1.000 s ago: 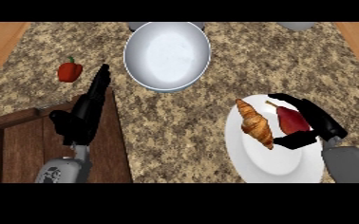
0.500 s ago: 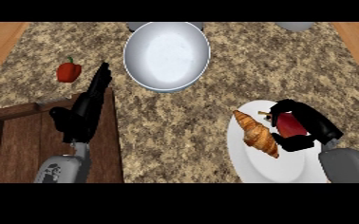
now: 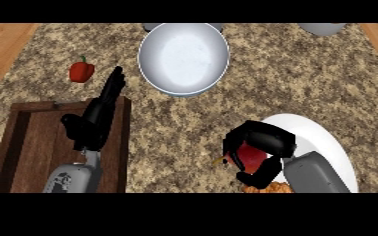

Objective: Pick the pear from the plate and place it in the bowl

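The pear [image 3: 252, 158] is a dark red fruit, mostly hidden inside my right hand [image 3: 260, 141], whose fingers and thumb curl round it. That hand sits over the left edge of the white plate [image 3: 327, 141] at the lower right. A brown croissant [image 3: 270, 188] on the plate shows only partly at the near edge of my view. The large grey-white bowl [image 3: 184, 60] stands at the far centre of the counter, well apart from the hand. My left hand [image 3: 98, 116] rests at the left with fingers straight, holding nothing.
A red bell pepper [image 3: 81, 71] lies on the counter at the far left. A dark wooden tray [image 3: 29, 145] fills the lower left under my left hand. Two grey objects [image 3: 322, 28] show partly at the far edge.
My right hand has curled round the pear and shifted left to the plate's left edge, and the croissant is now mostly out of view at the near edge. The left hand has stayed as it was.
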